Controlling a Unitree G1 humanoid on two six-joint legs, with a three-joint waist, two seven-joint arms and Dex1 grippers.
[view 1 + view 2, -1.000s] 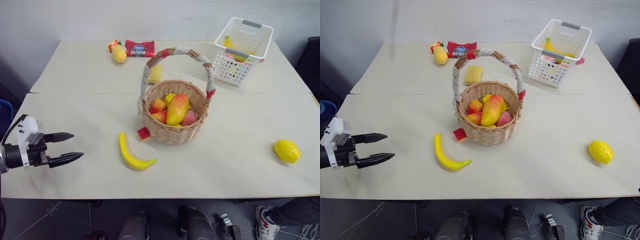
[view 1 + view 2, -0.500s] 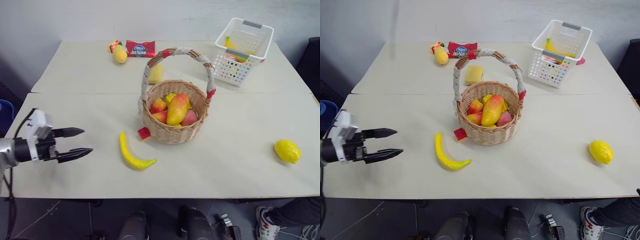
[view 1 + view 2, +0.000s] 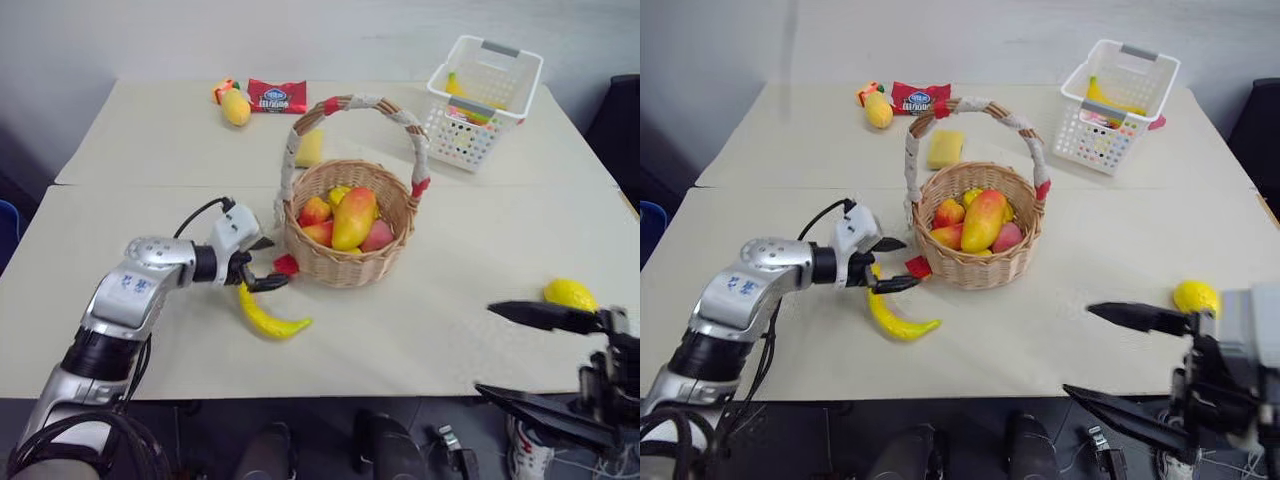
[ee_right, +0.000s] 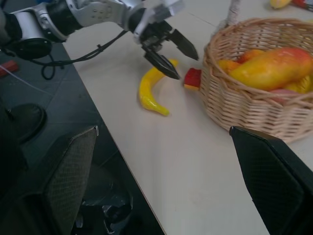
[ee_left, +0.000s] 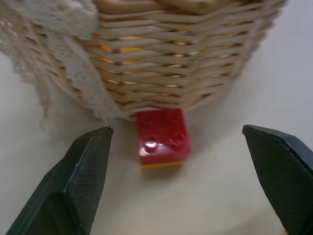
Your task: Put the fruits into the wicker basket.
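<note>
Our left gripper [image 3: 895, 265] is gaping wide above the banana [image 3: 890, 316], facing the basket [image 3: 975, 268]; our right gripper [image 3: 535, 360] is gaping beside the lemon [image 3: 570, 293].

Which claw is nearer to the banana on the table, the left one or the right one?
Left. The left claw is open just above the banana, near its upper end beside the wicker basket. The right claw is far across the table, near the lemon.

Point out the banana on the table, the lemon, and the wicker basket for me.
banana [image 3: 262, 316]: left eye view, middle of its curve.
lemon [image 3: 570, 293]: left eye view, top of the fruit.
wicker basket [image 3: 345, 265]: left eye view, front woven wall.
</note>
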